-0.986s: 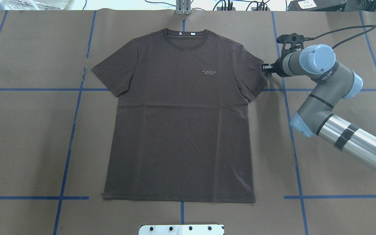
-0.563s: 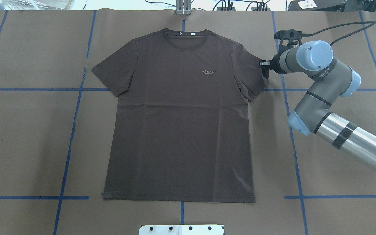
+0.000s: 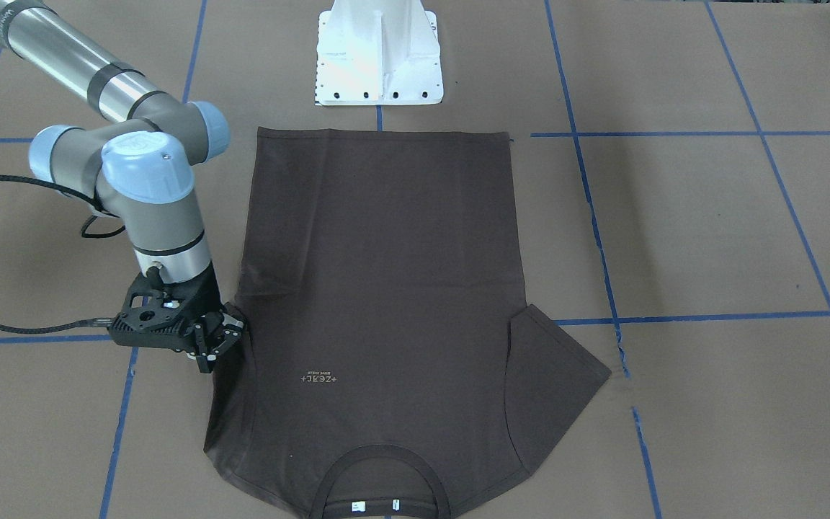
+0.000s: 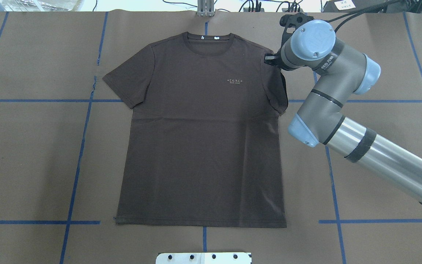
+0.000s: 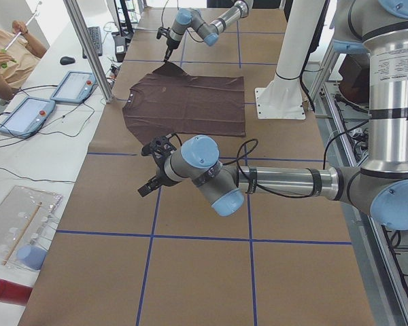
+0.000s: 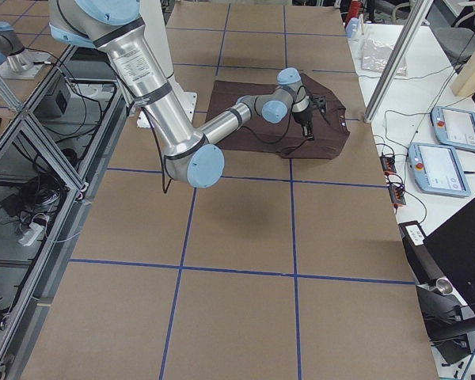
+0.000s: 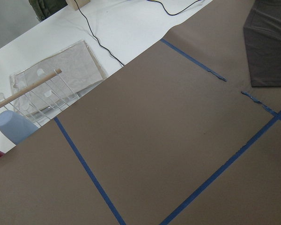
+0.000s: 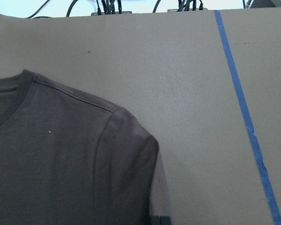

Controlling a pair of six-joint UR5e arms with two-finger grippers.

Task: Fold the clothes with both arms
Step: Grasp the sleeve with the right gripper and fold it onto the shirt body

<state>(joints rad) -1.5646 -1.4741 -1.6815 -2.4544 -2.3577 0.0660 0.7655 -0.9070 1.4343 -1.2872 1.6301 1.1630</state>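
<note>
At the lower left of the front view, the right claw [image 3: 220, 339] was pinching one sleeve [image 4: 276, 86] of the dark brown T-shirt [image 3: 379, 274]. The shirt lay flat in the middle of the worktop [image 3: 703, 231]. To fold well, the claw should probably carry the sleeve low and straight over the chest, then let go gently. I could not tell if the left claw [image 5: 149, 185], well apart from the shirt, was spread.
</note>
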